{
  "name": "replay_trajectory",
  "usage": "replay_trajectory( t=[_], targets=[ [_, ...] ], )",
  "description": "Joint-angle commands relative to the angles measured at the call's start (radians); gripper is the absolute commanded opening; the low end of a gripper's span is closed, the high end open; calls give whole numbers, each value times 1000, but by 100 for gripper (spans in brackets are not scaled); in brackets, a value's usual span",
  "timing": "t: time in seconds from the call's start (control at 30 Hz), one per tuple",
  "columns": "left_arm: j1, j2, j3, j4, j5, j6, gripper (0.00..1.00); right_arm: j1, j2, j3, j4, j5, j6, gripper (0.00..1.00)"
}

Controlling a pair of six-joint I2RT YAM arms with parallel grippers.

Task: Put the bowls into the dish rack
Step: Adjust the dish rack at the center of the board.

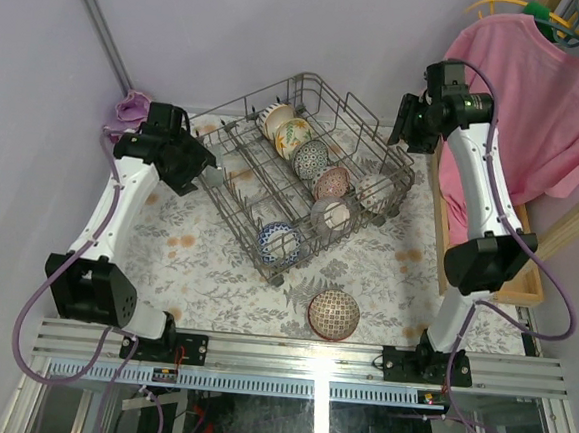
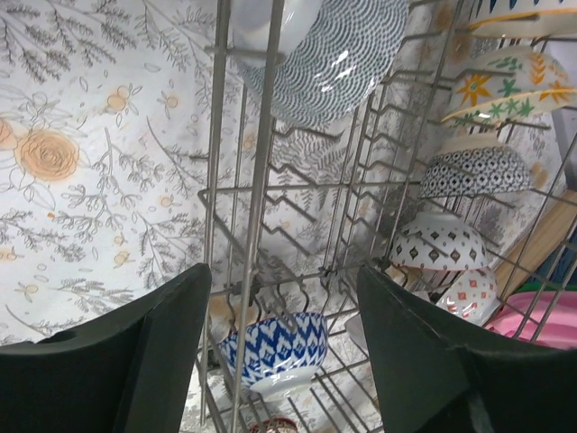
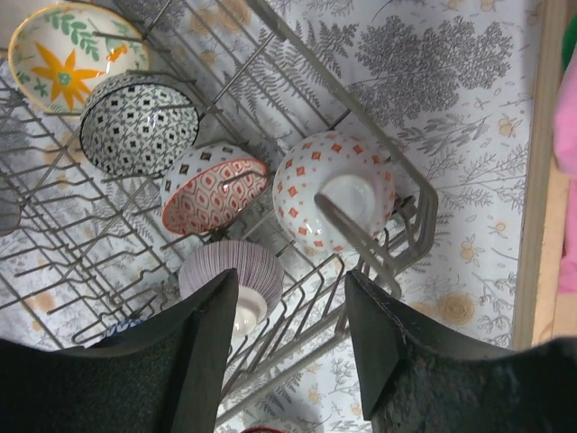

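The grey wire dish rack (image 1: 363, 112) sits askew in the middle of the table with several bowls in it. A row of patterned bowls leans along its right side, among them an orange-flower bowl (image 3: 68, 54), a red-diamond bowl (image 3: 311, 194) and a purple-striped bowl (image 3: 236, 271). A blue zigzag bowl (image 2: 275, 354) lies near the rack's front corner. One red-patterned bowl (image 1: 333, 313) rests upright on the cloth in front of the rack. My left gripper (image 2: 284, 275) hovers open over the rack's left side, nothing between its fingers. My right gripper (image 3: 290, 280) is open above the rack's right corner, also holding nothing.
A floral tablecloth (image 1: 215, 271) covers the table. A pink shirt (image 1: 540, 86) hangs at the right over a wooden frame (image 1: 525, 285), close behind the right arm. A small purple object (image 1: 133, 106) lies at the back left by the wall.
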State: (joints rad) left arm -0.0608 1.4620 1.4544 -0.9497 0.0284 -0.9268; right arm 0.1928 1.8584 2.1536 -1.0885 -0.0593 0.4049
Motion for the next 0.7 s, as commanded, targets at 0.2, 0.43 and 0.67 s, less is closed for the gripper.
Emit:
replay_trajectory(
  t=[0.2,0.43,0.67],
  targets=[
    [-21,-122,-95,-31,72,0,66,-41,109,151,-22,74,-69,56],
    [-26,-118,-108,-17,78,-4,57,-44,99,86,-17,45,-64,42],
    [-50,-84,-126,18,70,-11,49,-45,20,-55,21,-22,-58,31]
  ],
)
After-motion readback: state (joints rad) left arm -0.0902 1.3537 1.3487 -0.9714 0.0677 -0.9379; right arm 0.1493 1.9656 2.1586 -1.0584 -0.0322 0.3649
